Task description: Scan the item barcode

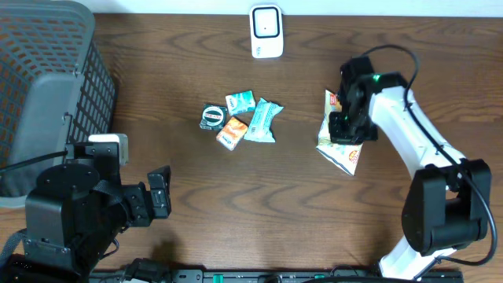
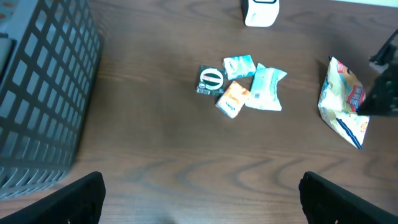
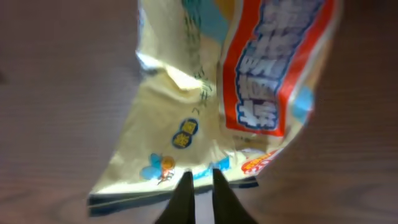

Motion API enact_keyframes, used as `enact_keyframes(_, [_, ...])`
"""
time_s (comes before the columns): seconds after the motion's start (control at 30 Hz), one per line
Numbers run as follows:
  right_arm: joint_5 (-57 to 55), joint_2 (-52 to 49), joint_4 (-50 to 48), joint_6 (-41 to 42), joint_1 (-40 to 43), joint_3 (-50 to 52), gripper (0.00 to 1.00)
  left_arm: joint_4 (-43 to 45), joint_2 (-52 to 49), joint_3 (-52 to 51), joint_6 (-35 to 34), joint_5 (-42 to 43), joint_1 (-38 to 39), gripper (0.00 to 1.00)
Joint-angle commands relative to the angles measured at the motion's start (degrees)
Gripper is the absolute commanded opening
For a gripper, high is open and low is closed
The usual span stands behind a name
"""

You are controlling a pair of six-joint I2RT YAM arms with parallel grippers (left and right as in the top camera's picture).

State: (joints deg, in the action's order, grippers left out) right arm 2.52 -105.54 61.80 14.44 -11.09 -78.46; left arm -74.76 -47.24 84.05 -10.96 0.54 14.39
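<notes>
At scene right: right gripper (image 3: 200, 177) clenched on snack bag (image 3: 186, 118) edge | near left: left gripper (image 2: 202, 199) spread wide, holding nothing | far centre: white scanner (image 1: 266, 31)

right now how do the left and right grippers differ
The left gripper is wide open; the right gripper is shut. The left holds nothing; the right pinches the bag at its edge. The left is by the basket; the right is far from it. Both are dark and two-fingered.
</notes>
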Motion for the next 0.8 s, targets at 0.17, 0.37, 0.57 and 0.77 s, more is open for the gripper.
enact_keyframes(0.17, [0.9,0.0,-6.1,3.2,0.0,9.9,0.04,0.0,-0.1,0.5,-0.7,-0.1,-0.2,0.98])
enact_keyframes(0.37, [8.7,0.0,0.9,-0.2,-0.2,8.4,0.01,0.0,-0.1,0.5,-0.7,-0.1,-0.2,0.98])
enact_keyframes(0.57, [9.0,0.0,10.3,-4.9,-0.2,4.0,0.07,0.0,-0.1,0.5,-0.7,-0.1,-0.2,0.98])
enact_keyframes(0.77, [9.0,0.0,11.8,-4.9,-0.2,0.5,0.1,0.0,-0.1,0.5,-0.7,-0.1,-0.2,0.98])
